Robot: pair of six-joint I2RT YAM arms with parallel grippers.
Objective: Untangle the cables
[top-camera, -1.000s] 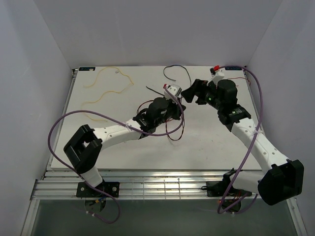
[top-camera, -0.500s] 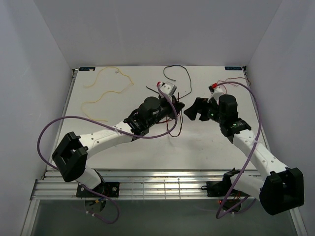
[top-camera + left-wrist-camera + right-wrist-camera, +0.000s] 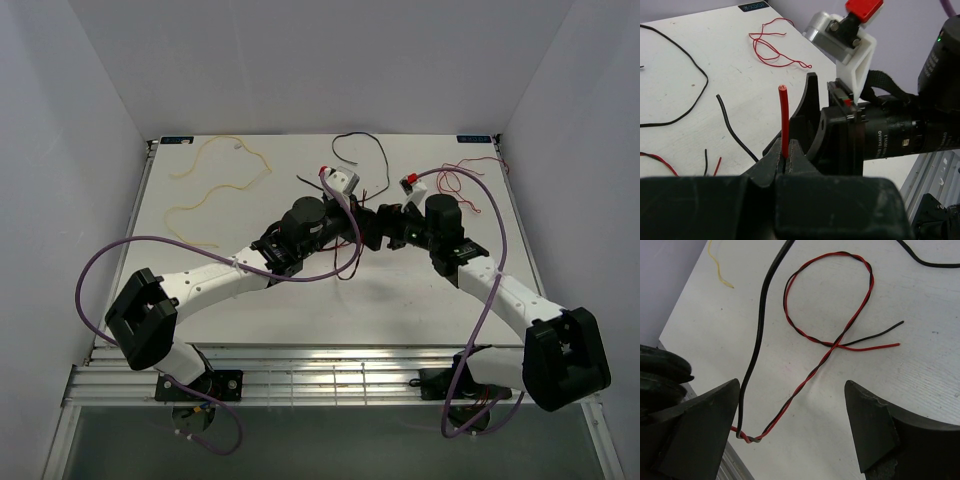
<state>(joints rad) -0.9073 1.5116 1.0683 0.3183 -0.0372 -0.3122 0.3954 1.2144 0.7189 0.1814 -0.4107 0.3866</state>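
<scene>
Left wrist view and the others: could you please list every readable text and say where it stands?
"DAMIAO": sideways on the right arm's black motor housing.
Smaller print beside it: too small to read.
Dark sticker at the table's far edge: blurred, unreadable.
Far-left corner sticker: too small to read.

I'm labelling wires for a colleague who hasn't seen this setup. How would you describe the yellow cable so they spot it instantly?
Start at the white table and go to its far left corner. The yellow cable lies there in loose waves, alone; the other cables are red or black and sit further right.
</scene>
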